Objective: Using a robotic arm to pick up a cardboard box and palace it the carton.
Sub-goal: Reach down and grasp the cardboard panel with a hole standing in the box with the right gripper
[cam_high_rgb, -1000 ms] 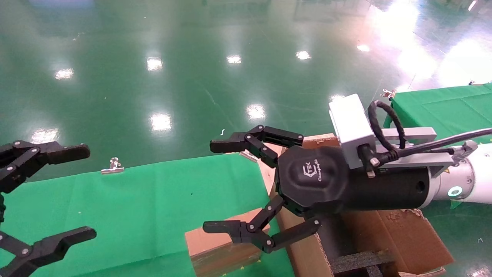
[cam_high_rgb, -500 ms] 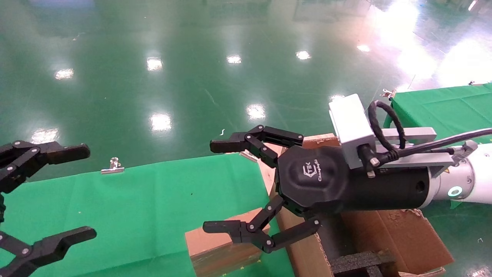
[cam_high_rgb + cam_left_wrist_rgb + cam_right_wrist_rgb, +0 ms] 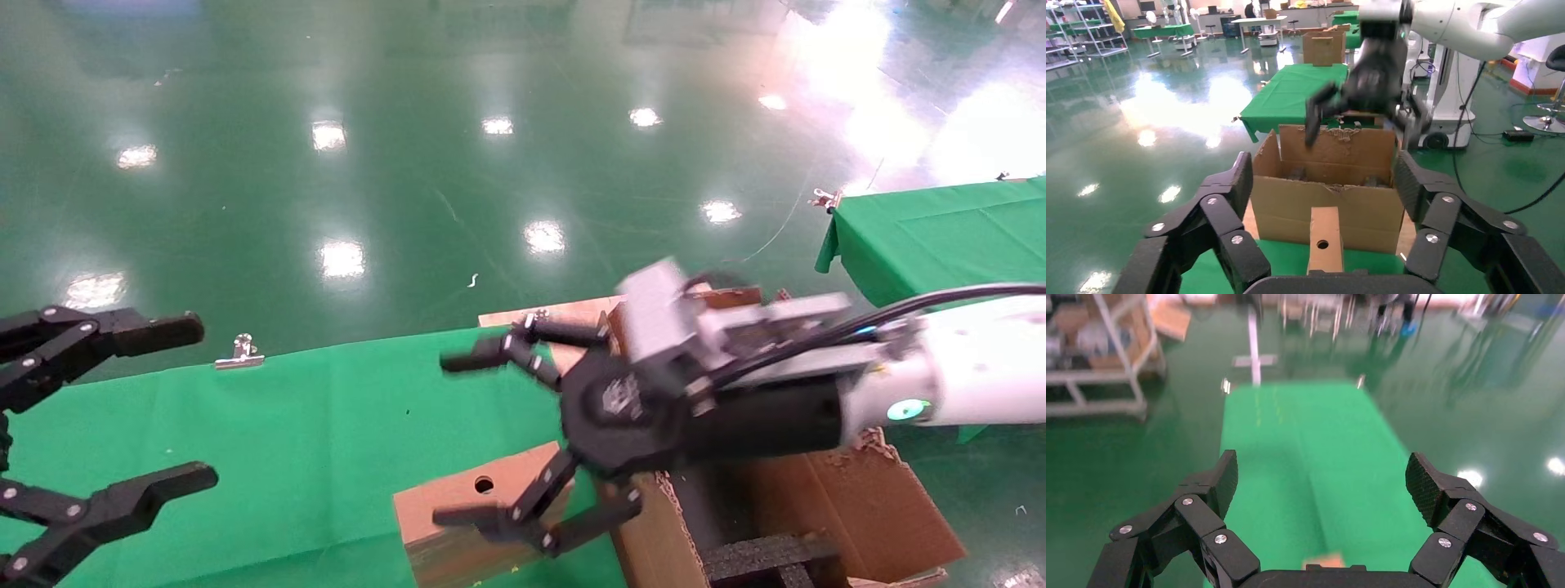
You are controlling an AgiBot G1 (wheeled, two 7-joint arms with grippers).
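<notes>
Right end effector, lowered from a second ago, is held open over the cardboard box at the counter's near right edge; grasp judged imminent. Left end effector is closing.

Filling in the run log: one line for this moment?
right gripper: open, above cardboard box | box: on table, ungrasped | carton: beside box | left gripper: closing

You have a green-clothed counter, a metal clip at its far edge, and a second green counter well apart.
</notes>
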